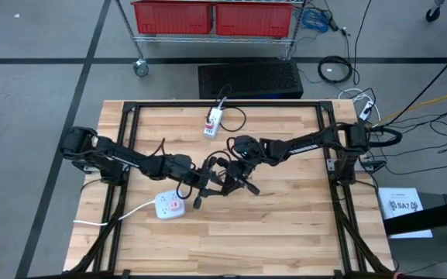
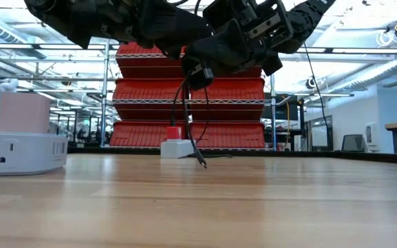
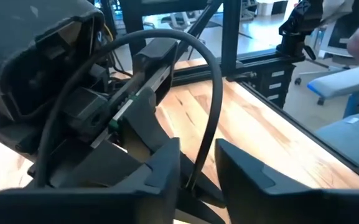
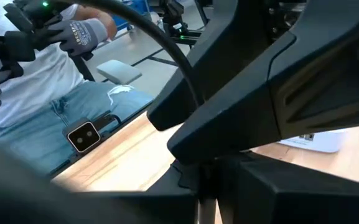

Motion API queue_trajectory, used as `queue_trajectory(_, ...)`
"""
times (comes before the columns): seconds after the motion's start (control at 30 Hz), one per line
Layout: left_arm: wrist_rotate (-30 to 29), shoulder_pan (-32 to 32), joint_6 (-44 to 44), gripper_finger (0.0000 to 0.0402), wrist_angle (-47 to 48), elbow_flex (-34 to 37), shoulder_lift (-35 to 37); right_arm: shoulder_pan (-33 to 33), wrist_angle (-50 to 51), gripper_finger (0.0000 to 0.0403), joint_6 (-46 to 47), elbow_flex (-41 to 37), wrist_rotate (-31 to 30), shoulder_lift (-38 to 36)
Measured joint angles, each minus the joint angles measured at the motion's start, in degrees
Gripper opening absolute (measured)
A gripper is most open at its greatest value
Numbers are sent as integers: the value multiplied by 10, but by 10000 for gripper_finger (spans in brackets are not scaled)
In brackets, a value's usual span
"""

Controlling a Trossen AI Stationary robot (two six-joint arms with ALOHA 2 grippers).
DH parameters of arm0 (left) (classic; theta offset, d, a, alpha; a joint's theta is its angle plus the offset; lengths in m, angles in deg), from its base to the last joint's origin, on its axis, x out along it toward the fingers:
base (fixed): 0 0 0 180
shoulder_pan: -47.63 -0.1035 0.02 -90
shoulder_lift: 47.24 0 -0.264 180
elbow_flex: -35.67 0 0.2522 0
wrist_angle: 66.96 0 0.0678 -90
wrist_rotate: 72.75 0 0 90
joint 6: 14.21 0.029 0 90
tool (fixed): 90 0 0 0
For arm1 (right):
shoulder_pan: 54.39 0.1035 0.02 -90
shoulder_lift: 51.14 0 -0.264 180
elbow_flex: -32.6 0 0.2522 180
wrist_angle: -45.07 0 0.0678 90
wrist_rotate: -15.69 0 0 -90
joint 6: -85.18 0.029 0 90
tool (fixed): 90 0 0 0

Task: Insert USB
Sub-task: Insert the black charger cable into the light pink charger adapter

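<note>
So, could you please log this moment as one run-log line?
left gripper: closing around black cable | right gripper: shut, pinching cable | both raised mid-table | white power strip: on table, pink plug plugged in

I see even overhead lighting and only soft shadows on the wooden table (image 1: pixel 285 232). Low view: bright ceiling strips (image 2: pixel 363 65) silhouette my arms, and the near tabletop blurs. Both wrist views blur up close.
</note>
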Motion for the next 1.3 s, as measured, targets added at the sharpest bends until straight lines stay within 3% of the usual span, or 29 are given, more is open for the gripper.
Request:
queue_trajectory(0.17, -3, 0, 12, 15, -6, 0, 0, 0, -1, 2, 5, 1, 1, 0)
queue_trajectory(0.43, -3, 0, 10, 7, -12, 0, 5, -2, 1, 22, 35, 1, -4, -4)
queue_trajectory(0.5, -4, 0, 10, 7, -16, 1, 9, -4, 18, 37, 42, 1, -30, -13)
queue_trajectory(1.03, -36, 0, 9, 7, -25, 0, 26, -6, 270, 155, -1, 1, -216, -155)
queue_trajectory(1.3, -110, 9, 13, 7, 55, 2, 80, -6, 365, 176, 12, 1, -246, -200)
